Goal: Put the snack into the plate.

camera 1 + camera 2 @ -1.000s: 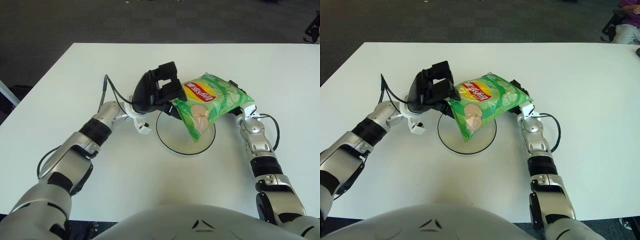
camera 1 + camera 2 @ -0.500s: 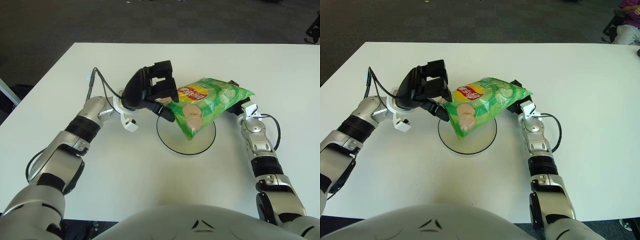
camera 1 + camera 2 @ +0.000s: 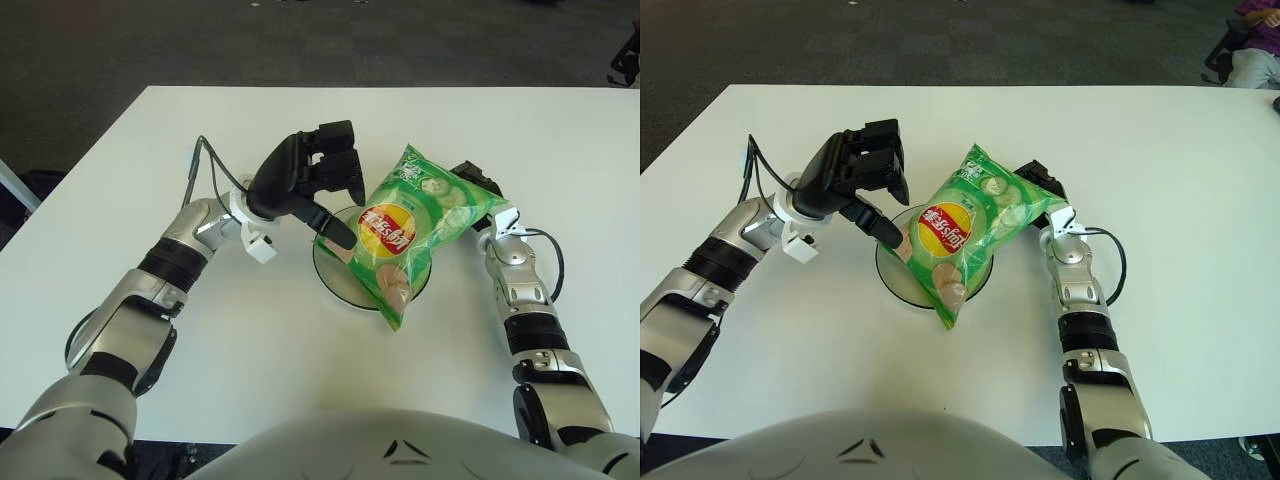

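White table (image 3: 560, 130) held a plate (image 3: 335, 285); the right hand (image 3: 478, 192) gripped the snack (image 3: 405, 230) over it. Only the right eye view showed a seated person (image 3: 1252, 45); left hand (image 3: 305, 180) stood nearly closed

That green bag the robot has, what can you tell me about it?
The chip bag is glossy green foil with a red and yellow logo and pictured chips. It hangs tilted over the round plate, its lower corner past the near rim. The right hand grips its upper end; the left hand is nearly closed beside it, one finger by its edge.
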